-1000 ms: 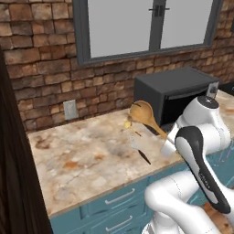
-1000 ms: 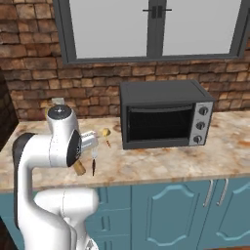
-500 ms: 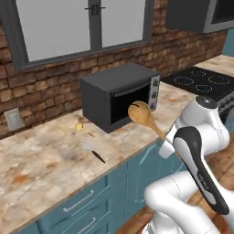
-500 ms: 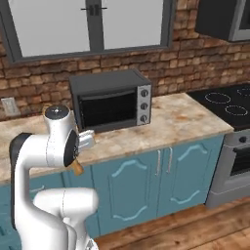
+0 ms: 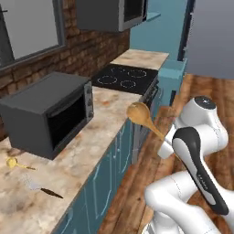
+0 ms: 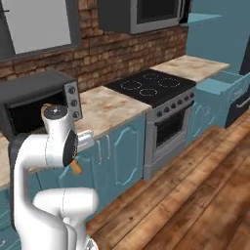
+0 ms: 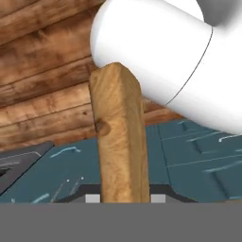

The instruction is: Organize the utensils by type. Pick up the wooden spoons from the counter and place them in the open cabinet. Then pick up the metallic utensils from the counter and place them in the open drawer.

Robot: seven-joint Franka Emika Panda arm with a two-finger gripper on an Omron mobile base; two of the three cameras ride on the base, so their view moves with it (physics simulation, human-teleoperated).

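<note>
Left base view: I am carrying 1 wooden spoon (image 5: 142, 117), its bowl raised over the front edge of the counter (image 5: 98, 130), the handle running down toward the arm. The gold spoon (image 5: 12, 162) and the dark-handled utensil (image 5: 40, 188) lie on the counter at its near left end, just in front of the toaster oven (image 5: 48, 114). The open drawer (image 5: 172, 74) juts out past the stove (image 5: 123, 77). My worry here is the spoon's long overhang: if the base turns close to the counter, the bowl could clip the edge and twist in the grip.

Right base view: the handle's end (image 6: 76, 167) pokes out below the wrist. The drawer (image 6: 220, 87) stands open at the far right and the cabinet shelf (image 6: 205, 17) sits high above it. That shelf needs a tall reach; a shallow placement could let the spoon tip back out.

Hand view: the gripper (image 7: 124, 197) is closed narrowly around the spoon's handle (image 7: 119, 137), gripping near 1 end, so the spoon may pivot or slip.
</note>
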